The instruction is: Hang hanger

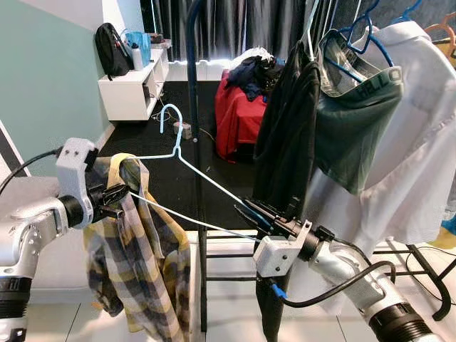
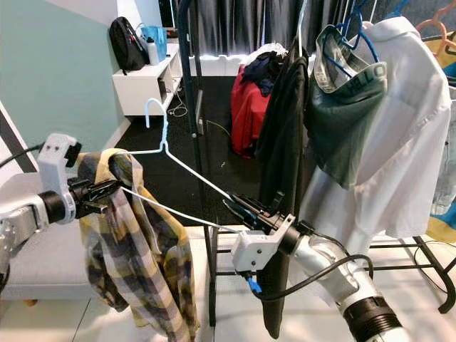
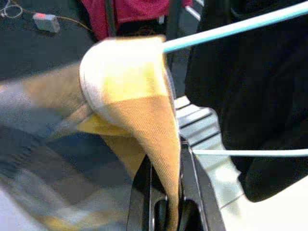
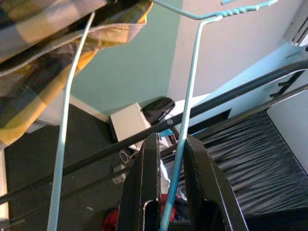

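pale blue wire hanger (image 1: 187, 165): held in mid-air before black clothes rack (image 1: 193, 107), long axis across, hook up | yellow-grey plaid shirt (image 1: 128, 242): draped on its left end | left gripper (image 1: 117, 194): clamped on shirt there | right gripper (image 1: 251, 212): fingers pinching hanger's right end

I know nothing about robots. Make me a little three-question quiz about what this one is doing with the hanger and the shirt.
1. True or false: the plaid shirt already hangs on the clothes rack.
2. What does the right gripper hold? A) white shirt B) light blue hanger C) red bag
3. Fill in: the left gripper is pinching the shirt's ______ fabric.

Key
1. False; it hangs from one end of the hanger, held between the two grippers.
2. B; the wire runs between its fingers in the right wrist view.
3. Yellow plaid, seen in the left wrist view.
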Motion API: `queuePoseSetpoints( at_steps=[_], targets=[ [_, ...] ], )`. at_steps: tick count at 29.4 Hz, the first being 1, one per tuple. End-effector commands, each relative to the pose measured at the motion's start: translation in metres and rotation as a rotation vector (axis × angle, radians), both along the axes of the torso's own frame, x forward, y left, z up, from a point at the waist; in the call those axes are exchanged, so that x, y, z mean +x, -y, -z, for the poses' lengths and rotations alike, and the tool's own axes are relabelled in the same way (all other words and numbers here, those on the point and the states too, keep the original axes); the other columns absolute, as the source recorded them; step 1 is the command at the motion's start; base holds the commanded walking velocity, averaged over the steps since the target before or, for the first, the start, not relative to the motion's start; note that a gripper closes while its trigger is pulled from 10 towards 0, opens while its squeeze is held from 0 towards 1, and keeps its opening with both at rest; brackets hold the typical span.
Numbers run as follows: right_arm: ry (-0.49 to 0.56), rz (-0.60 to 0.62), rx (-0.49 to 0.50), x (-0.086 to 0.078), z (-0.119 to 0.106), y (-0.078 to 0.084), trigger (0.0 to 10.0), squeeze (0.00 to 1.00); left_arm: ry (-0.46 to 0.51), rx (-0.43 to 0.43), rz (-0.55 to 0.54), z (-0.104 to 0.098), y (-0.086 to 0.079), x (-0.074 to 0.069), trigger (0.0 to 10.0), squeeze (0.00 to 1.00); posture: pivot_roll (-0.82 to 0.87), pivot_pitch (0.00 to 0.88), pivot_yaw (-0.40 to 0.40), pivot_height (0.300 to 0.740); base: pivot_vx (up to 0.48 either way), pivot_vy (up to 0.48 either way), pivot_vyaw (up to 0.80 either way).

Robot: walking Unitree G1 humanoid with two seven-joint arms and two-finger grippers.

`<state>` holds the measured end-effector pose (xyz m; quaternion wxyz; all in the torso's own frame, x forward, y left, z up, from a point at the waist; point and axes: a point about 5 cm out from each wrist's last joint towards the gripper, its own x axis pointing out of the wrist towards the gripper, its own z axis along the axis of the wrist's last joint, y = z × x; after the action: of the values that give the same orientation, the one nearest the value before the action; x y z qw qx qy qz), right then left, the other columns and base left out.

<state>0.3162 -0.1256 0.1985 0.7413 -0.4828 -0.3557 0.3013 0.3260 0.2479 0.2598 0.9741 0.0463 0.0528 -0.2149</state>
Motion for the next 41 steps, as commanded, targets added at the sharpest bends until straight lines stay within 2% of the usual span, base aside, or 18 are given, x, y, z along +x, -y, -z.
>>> queuePoseSetpoints(
  at_steps=[1,4,10,12,15,16,17,18,20,21,25,30,33,34,35,36,41],
  targets=[
    [0.032,0.006,0.04,0.002,-0.006,-0.004,10.0,0.0,0.006,0.051,0.05,-0.005,0.006,-0.003,0.0,0.0,0.06,0.095,0.014,0.74,0.0,0.0,0.0],
    [0.025,0.025,0.023,0.005,-0.004,-0.006,10.0,0.0,0.027,0.133,0.123,-0.012,0.018,-0.008,0.0,0.0,0.06,0.096,0.014,0.74,0.0,0.0,0.0],
    [0.004,0.042,-0.017,0.009,0.003,-0.009,10.0,0.0,0.103,0.214,0.293,-0.027,0.047,-0.019,0.0,0.0,0.06,0.09,0.011,0.74,0.0,0.0,0.0],
    [0.004,0.042,-0.017,0.009,0.003,-0.009,10.0,0.0,0.103,0.214,0.293,-0.027,0.047,-0.019,0.0,0.0,0.06,0.09,0.011,0.74,0.0,0.0,0.0],
    [-0.013,0.041,-0.032,0.009,0.009,-0.012,10.0,0.0,0.136,0.202,0.337,-0.035,0.055,-0.021,0.0,0.0,0.06,0.085,0.01,0.74,0.0,0.0,0.0],
    [-0.028,0.038,-0.044,0.008,0.013,-0.016,10.0,0.0,0.151,0.189,0.395,-0.04,0.063,-0.025,0.0,0.0,0.06,0.081,0.012,0.74,0.0,0.0,0.0],
    [-0.028,0.038,-0.044,0.008,0.013,-0.016,10.0,0.0,0.151,0.189,0.395,-0.04,0.063,-0.025,0.0,0.0,0.06,0.081,0.012,0.74,0.0,0.0,0.0],
    [-0.042,0.035,-0.061,0.008,0.018,-0.019,10.0,0.0,0.156,0.184,0.463,-0.044,0.071,-0.031,0.0,0.0,0.06,0.081,0.012,0.74,0.0,0.0,0.0],
    [-0.067,0.041,-0.081,0.009,0.025,-0.025,10.0,0.0,0.142,0.19,0.573,-0.045,0.081,-0.042,0.0,0.0,0.06,0.075,0.015,0.74,0.0,0.0,0.0],
    [-0.067,0.041,-0.081,0.009,0.025,-0.025,10.0,0.0,0.142,0.19,0.573,-0.045,0.081,-0.042,0.0,0.0,0.06,0.075,0.015,0.74,0.0,0.0,0.0],
    [-0.084,0.064,-0.086,0.013,0.029,-0.03,10.0,0.0,0.07,0.22,0.718,-0.039,0.09,-0.06,0.0,0.0,0.06,0.073,0.016,0.74,0.0,0.0,0.0],
    [-0.083,0.073,-0.087,0.016,0.029,-0.032,10.0,0.0,0.029,0.231,0.771,-0.034,0.092,-0.068,0.0,0.0,0.07,0.073,0.015,0.74,0.0,0.0,0.0],
    [-0.042,0.07,-0.034,0.02,0.016,-0.035,10.0,0.0,-0.054,0.347,0.778,-0.017,0.088,-0.074,0.0,0.0,0.07,0.074,0.014,0.74,0.0,0.0,0.0],
    [-0.028,0.064,-0.019,0.02,0.011,-0.036,10.0,0.0,-0.052,0.39,0.755,-0.013,0.086,-0.072,6.1,0.0,0.07,0.078,0.013,0.74,0.0,0.0,0.0],
    [-0.016,0.062,-0.01,0.02,0.009,-0.036,10.0,0.0,-0.054,0.408,0.742,-0.011,0.085,-0.07,10.0,0.0,0.07,0.079,0.013,0.74,0.0,0.0,0.0],
    [-0.005,0.059,-0.001,0.02,0.006,-0.037,10.0,0.0,-0.063,0.404,0.724,-0.009,0.084,-0.068,10.0,1.0,0.07,0.079,0.013,0.74,0.0,0.0,0.0],
    [0.01,0.058,0.009,0.02,0.003,-0.037,10.0,0.0,-0.085,0.393,0.707,-0.008,0.085,-0.067,10.0,1.0,0.07,0.08,0.014,0.74,0.0,0.0,0.0]
  ],
)
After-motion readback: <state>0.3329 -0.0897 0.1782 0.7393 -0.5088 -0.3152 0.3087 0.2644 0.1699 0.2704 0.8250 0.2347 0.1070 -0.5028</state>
